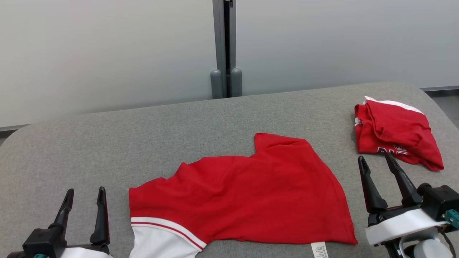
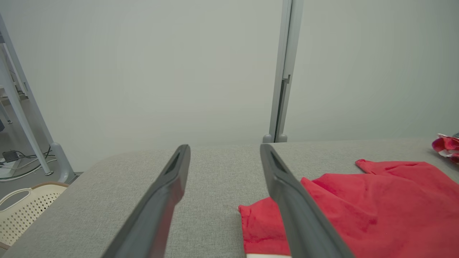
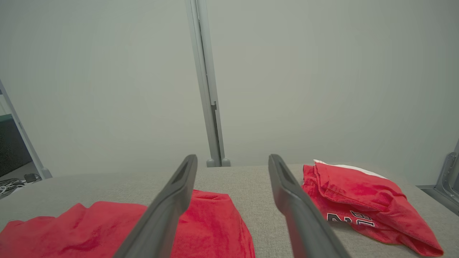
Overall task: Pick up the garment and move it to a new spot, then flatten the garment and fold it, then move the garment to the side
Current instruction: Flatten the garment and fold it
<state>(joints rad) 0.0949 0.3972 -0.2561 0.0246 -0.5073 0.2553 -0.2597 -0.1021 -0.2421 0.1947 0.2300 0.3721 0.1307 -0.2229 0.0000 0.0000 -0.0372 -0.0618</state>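
**Garment laid out, both grippers clear.** We see the garment (image 1: 251, 193), a red shirt with a white, red-striped panel (image 1: 154, 240) at its near left corner. It lies spread and mostly flat on the grey padded table (image 1: 89, 143). A small white label (image 1: 319, 249) hangs from its near hem.

The left gripper (image 1: 86, 190) stands just left of the garment, apart from the cloth, its jaws parted with nothing between them. The right gripper (image 1: 374, 157) stands just right of the garment, also clear of it, jaws wide and empty.

Beyond the garment's right side, near but not touching, lies a second red shirt (image 1: 394, 143) in loose folds. Its white and dark lettering is partly hidden, so we cannot read it.

Behind the garment, past the table's far edge, a grey post (image 1: 226, 46) divides the pale wall panels. Far to the garment's left, below the table, the left wrist view shows a cream perforated basket (image 2: 21, 211).
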